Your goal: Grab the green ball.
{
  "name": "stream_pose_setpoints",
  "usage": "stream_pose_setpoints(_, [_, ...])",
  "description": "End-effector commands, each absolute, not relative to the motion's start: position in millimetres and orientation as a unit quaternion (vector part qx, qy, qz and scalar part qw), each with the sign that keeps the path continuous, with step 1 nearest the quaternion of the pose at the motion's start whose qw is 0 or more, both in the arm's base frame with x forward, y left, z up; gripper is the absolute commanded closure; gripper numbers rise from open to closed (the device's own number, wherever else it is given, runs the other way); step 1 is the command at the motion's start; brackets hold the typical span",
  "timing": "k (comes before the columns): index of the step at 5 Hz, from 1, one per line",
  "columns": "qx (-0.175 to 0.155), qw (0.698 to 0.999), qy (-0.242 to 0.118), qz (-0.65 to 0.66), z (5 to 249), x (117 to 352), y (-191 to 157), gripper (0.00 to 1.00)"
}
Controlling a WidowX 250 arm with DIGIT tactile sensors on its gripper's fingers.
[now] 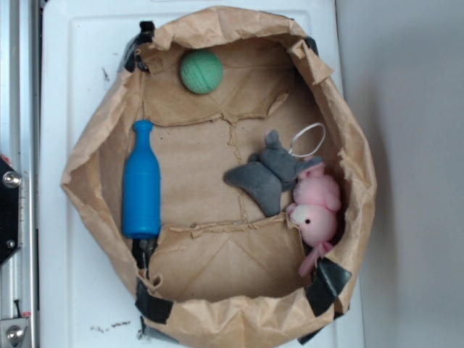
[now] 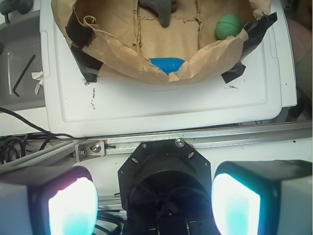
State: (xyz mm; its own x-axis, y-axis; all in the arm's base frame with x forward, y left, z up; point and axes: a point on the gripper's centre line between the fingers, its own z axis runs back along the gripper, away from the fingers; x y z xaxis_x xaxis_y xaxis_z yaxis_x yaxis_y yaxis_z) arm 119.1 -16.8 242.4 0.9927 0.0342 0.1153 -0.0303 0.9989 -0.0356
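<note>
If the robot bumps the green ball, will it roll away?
Probably a little. The green ball is round, so a nudge would likely set it rolling, but it sits in a corner of the paper bag, whose walls should stop it. Its ridged surface may help the open gripper hold it without slipping.

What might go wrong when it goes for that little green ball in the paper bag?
1. The green ball is round and lies loose on the bag's floor, so it may roll away if nudged.
2. It sits close under the crumpled wall of the paper bag, which the claw might snag or pinch instead.
3. The claw, its jaws wide apart, is outside the bag and must clear that raised rim on the way in.
</note>
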Motion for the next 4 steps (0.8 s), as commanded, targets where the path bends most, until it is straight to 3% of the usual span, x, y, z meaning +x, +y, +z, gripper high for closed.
stream_pose_setpoints(1, [-0.017, 0.998, -0.058, 0.016, 242, 119, -17, 0.0])
stream_pose_setpoints(3, [-0.003, 0.995, -0.073, 0.071, 232, 198, 1, 0.0])
stream_pose_setpoints(4, [0.007, 0.988, -0.101, 0.115, 220, 231, 17, 0.0])
